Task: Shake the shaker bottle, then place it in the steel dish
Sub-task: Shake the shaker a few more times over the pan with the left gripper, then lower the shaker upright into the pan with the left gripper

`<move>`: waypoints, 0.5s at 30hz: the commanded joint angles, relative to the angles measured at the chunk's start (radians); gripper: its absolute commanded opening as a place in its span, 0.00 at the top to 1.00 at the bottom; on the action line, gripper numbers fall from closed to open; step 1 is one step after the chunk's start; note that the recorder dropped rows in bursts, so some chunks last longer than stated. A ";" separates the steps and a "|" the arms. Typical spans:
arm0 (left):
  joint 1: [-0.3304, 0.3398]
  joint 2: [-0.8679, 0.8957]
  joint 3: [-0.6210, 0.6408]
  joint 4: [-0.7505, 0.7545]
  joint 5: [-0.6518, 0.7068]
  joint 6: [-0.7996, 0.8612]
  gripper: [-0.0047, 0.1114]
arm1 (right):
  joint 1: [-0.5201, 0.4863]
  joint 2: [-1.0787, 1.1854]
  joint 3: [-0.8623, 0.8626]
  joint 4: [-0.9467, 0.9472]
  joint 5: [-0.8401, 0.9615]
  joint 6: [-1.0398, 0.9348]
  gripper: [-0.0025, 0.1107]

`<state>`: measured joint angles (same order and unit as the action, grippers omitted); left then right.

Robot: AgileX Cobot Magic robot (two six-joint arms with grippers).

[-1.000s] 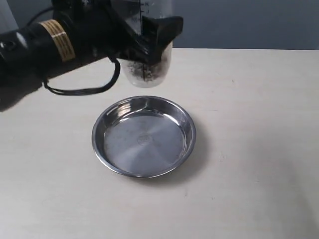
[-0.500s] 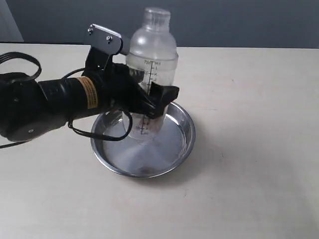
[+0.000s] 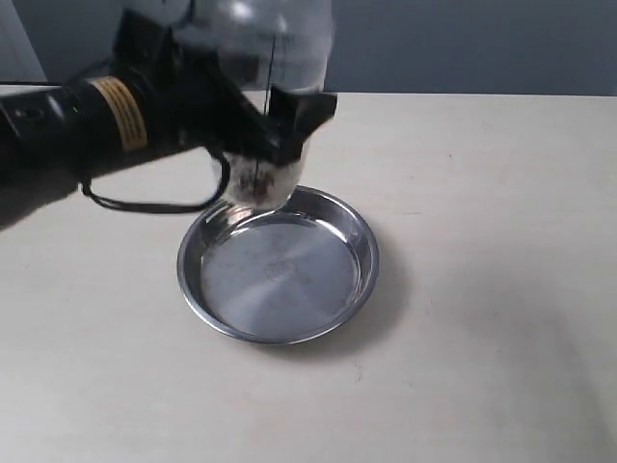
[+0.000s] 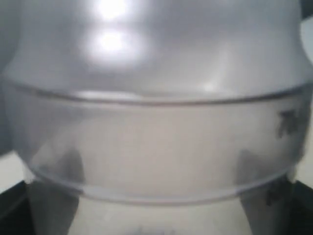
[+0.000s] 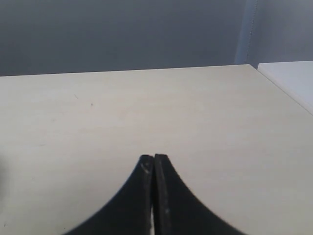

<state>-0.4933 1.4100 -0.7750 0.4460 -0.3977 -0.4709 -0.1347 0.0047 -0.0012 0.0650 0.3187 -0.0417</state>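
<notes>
The black left arm point(image 3: 48, 135), banded with a yellow label, reaches level, its black left gripper point(image 3: 278, 123) clamped around the clear frosted plastic shaker bottle point(image 3: 289, 53). The black right gripper point(image 5: 153, 164) has both fingertips pressed together, holding nothing.

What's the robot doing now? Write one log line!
left claw: shut on shaker bottle | shaker bottle: raised near steel dish far rim, not set down | right claw: shut, empty, above table
</notes>
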 commanded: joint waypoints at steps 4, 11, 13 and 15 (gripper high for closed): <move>-0.007 0.151 0.074 -0.036 -0.100 -0.020 0.96 | -0.003 -0.005 0.001 0.001 -0.014 -0.002 0.99; -0.004 0.180 0.074 -0.025 -0.389 0.165 0.96 | -0.003 -0.005 0.001 0.001 -0.014 -0.002 0.99; -0.004 0.259 0.074 -0.050 -0.393 0.168 0.96 | -0.003 -0.005 0.001 0.001 -0.014 -0.002 0.99; -0.004 0.335 0.074 -0.084 -0.449 0.191 0.96 | -0.003 -0.005 0.001 0.001 -0.014 -0.002 0.99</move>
<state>-0.4995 1.6853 -0.7016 0.4029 -0.7665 -0.3021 -0.1347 0.0047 -0.0012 0.0650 0.3169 -0.0417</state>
